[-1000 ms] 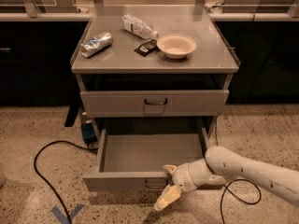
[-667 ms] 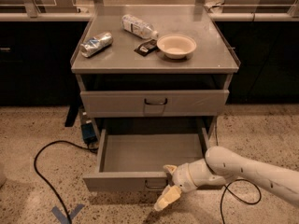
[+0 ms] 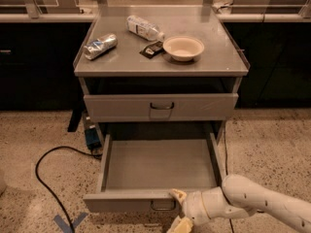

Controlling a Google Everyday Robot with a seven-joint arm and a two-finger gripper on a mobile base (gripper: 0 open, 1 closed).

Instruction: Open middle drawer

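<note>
Middle drawer (image 3: 126, 201): pulled well out from the cabinet, inside bare and grey, front panel low in the camera view, small dark wire handle (image 3: 163, 206) at its centre.

Gripper (image 3: 179, 210): at the drawer's front panel, just right of the handle. Fingers spread apart, nothing clamped; upper fingertip (image 3: 177, 194) at the panel's top rim, lower one below the panel edge. White arm (image 3: 262, 205) entering from the lower right.

Upper drawer (image 3: 204, 107): shut, directly above the open one.

Worktop (image 3: 214, 62): carrying a crushed can (image 3: 99, 46) at left, a plastic bottle (image 3: 144, 29) lying at the rear, a pale bowl (image 3: 183, 47) right of centre, and a dark packet (image 3: 152, 49) just beside the bowl.

Floor: black cable (image 3: 43, 174) looping left of the cabinet.
</note>
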